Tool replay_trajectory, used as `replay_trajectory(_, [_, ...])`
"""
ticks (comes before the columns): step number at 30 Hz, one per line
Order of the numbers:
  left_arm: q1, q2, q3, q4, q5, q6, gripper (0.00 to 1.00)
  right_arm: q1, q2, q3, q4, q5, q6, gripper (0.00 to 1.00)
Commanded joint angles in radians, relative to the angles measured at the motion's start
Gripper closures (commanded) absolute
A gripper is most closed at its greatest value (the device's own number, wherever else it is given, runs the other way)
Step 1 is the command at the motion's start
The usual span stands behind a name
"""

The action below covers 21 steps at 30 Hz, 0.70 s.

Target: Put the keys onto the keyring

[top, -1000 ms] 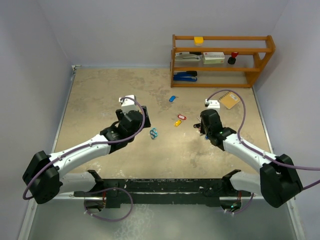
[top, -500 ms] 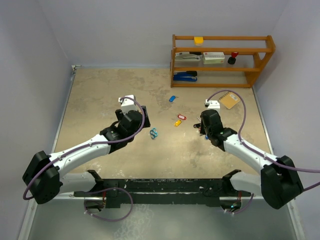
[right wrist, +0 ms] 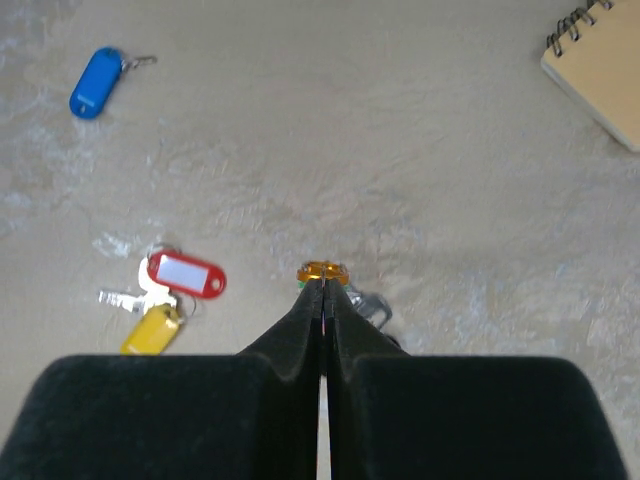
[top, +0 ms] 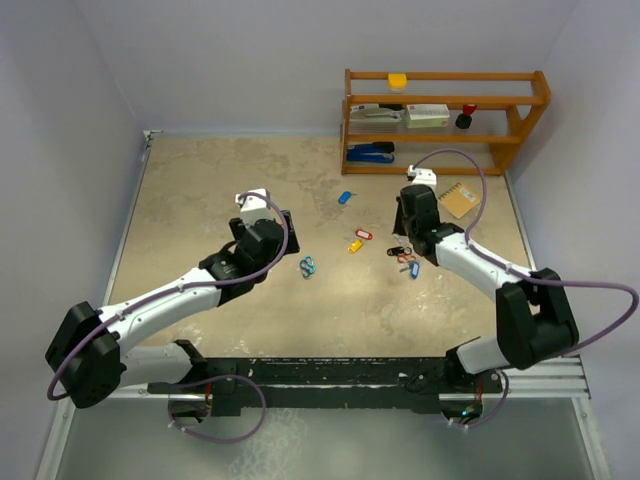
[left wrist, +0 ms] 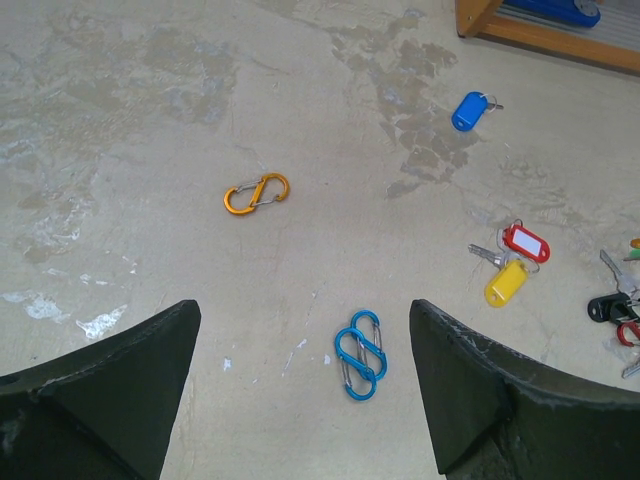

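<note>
Beige mottled table (top: pixel 200 180) viewed from above; shelf (top: pixel 445 120) at 1 o'clock. Left gripper (top: pixel 288 228) spread wide, nothing held. Right gripper (top: pixel 403 243) closed tight, tips at bunch (top: pixel 405 258) of keys. Red-yellow pair (top: pixel 358 240) at 9 o'clock of bunch; blue key (top: pixel 345 197) at 11 o'clock of pair.
Left wrist: blue clips (left wrist: pixel 360 355) seen between fingers (left wrist: pixel 100 400), untouched; orange clip (left wrist: pixel 256 193) at 11 o'clock.
Right wrist: fingers pressed together, orange bit (right wrist: pixel 322 271) at tips; grip on it not discernible.
</note>
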<state>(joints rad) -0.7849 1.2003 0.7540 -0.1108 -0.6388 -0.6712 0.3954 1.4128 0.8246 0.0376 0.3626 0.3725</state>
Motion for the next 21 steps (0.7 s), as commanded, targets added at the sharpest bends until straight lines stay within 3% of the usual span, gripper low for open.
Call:
replay_trajectory(1, [0.014,-0.001,0.01,0.047,0.007,-0.002,0.18,-0.068,0.071,0.071,0.09,-0.05,-0.026,1.0])
replay_trajectory(14, [0.022,0.015,0.006,0.06,0.019,-0.01,0.18,-0.181,0.29,0.261,0.156,-0.178,-0.052,0.98])
replay_trajectory(15, [0.022,0.016,0.005,0.06,0.019,-0.011,0.18,-0.182,0.295,0.266,0.154,-0.185,-0.051,0.86])
replay_trajectory(17, [0.024,0.017,0.005,0.06,0.021,-0.013,0.18,-0.182,0.296,0.266,0.16,-0.191,-0.045,0.52])
replay_trajectory(19, [0.024,0.015,0.003,0.06,0.021,-0.013,0.18,-0.181,0.289,0.26,0.165,-0.197,-0.043,0.42])
replay_trajectory(21, [0.024,0.014,-0.002,0.063,0.023,-0.014,0.18,-0.182,0.275,0.251,0.16,-0.203,-0.044,0.39])
